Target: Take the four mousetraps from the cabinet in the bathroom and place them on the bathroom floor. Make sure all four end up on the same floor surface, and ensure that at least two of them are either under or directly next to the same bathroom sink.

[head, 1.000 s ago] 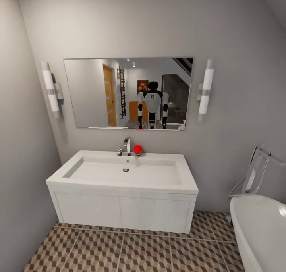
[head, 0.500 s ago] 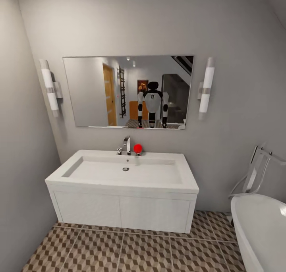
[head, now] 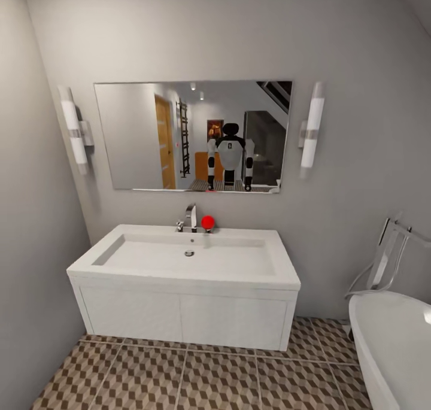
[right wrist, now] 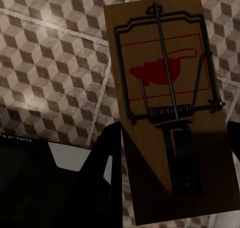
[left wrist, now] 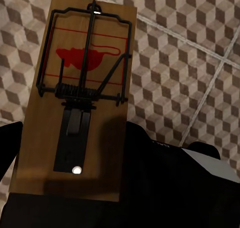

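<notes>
Each wrist view shows a mousetrap held over the cube-patterned bathroom floor [head: 209,380]. A tan board with black wire and a red mouse print, the mousetrap [left wrist: 85,88] sits in my left gripper [left wrist: 75,188], which is shut on its near end. My right gripper [right wrist: 175,188] is shut on a second mousetrap [right wrist: 165,88] the same way. Straight ahead in the head view, the white wall-hung sink [head: 179,276] has open floor beneath it. The mirror [head: 137,134] reflects my body and an orange-brown cabinet [head: 202,166] behind it.
A white bathtub [head: 395,344] with a chrome fitting [head: 383,260] stands at the right. A grey side wall [head: 30,248] closes in at the left of the sink. A chrome tap [head: 191,216] and a red knob [head: 208,222] sit on the basin's back edge.
The head view has crept slightly closer to the sink, which sits a little larger in the picture. Nothing in the room itself has moved.
</notes>
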